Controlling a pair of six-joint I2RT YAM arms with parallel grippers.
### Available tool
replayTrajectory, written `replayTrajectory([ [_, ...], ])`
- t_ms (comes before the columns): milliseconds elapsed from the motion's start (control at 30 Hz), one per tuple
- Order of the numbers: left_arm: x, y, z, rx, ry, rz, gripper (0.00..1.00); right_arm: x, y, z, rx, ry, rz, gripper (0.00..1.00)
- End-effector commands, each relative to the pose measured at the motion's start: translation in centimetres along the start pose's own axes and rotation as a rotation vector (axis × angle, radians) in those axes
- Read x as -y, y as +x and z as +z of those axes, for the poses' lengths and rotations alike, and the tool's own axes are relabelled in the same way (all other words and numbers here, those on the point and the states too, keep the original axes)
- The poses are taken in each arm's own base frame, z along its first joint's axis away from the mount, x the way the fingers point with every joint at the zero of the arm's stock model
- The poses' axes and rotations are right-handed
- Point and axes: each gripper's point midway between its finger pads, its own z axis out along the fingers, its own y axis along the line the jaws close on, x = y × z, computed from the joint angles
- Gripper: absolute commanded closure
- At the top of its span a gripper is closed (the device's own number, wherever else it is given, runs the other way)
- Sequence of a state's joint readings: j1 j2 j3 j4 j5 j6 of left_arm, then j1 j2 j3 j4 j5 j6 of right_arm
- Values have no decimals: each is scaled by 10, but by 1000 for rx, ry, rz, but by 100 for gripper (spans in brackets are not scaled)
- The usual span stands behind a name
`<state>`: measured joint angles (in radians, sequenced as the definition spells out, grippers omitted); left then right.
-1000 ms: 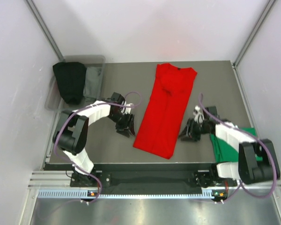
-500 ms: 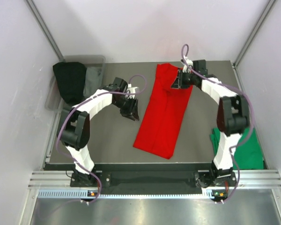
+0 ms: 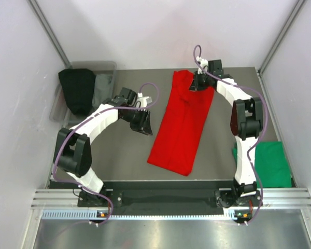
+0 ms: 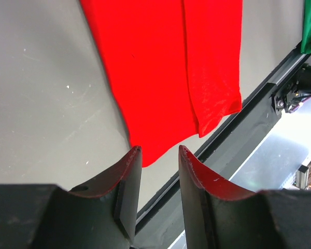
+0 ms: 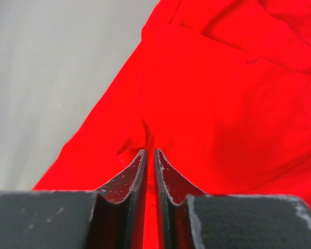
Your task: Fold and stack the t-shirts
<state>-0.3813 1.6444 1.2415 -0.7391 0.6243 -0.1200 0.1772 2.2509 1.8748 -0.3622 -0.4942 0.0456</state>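
**Crosswise fold of the red t-shirt, grasp stage.** The red t-shirt [image 3: 184, 124] lies mid-counter [image 3: 119, 161] as a long narrow strip. Its sides are turned in, its hem points toward the arm bases and its collar away from them.

- **Near:** right of the strip's hem end and well apart from it, the green t-shirt [image 3: 272, 163] lies at the counter's edge, not yet stacked.
- **Middle:** just beside the strip's left edge, about mid-length, hangs the left gripper [image 3: 144, 126]. Its jaws stand moderately apart with nothing between them. In its wrist view the strip's hem corner shows beyond the tips.
- **Far:** the right gripper [image 5: 149, 155] hovers above the strip's collar end. Its jaws are drawn nearly together with nothing between them, above the red cloth.
- **Far left of the strip:** a bin [image 3: 106, 70] holds a black cloth [image 3: 76, 91].

The step in hand is judged to be seizing the collar end. The next move calls for the right gripper to take a hold on that end. That gripper should then carry it evenly toward the hem, since an uneven lift would probably skew the layers.
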Motion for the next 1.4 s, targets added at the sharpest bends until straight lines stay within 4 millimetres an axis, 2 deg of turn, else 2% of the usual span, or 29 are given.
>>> replayTrajectory([
  [0, 6, -7, -7, 45, 18, 52, 60, -17, 7, 18, -20, -42, -41, 89],
  [167, 6, -8, -7, 49, 17, 54, 60, -42, 20, 31, -56, -92, -41, 89],
  [267, 7, -8, -8, 51, 17, 59, 60, -50, 20, 34, -58, -106, -45, 89],
  [533, 6, -6, -9, 57, 10, 64, 59, -70, 47, 45, -118, -149, -18, 89],
  [600, 6, -6, -10, 59, 7, 66, 59, -76, 47, 44, -120, -160, -15, 89],
  [667, 6, -6, -10, 63, 6, 70, 59, -78, 36, 39, -97, -164, -28, 89],
  [733, 6, -6, -11, 64, 4, 70, 59, -83, 11, 27, -47, -163, -68, 89],
  [767, 7, -7, -11, 67, 8, 71, 59, -83, -19, 9, 15, -147, -108, 89],
  [867, 8, -7, -12, 70, 8, 73, 59, -76, -31, -1, 43, -123, -122, 89],
  [967, 7, -7, -12, 71, 7, 74, 59, -60, -38, -13, 61, -87, -118, 89],
  [1000, 8, -7, -12, 74, 8, 77, 59, -48, -34, -16, 53, -67, -101, 89],
  [1100, 9, -8, -12, 73, 12, 76, 59, -30, -22, -22, 37, -41, -74, 89],
  [1200, 9, -8, -13, 77, 14, 74, 59, -19, -7, -25, 15, -28, -48, 89],
  [1367, 9, -9, -13, 79, 14, 74, 59, -9, 2, -19, -5, -22, -30, 89],
])
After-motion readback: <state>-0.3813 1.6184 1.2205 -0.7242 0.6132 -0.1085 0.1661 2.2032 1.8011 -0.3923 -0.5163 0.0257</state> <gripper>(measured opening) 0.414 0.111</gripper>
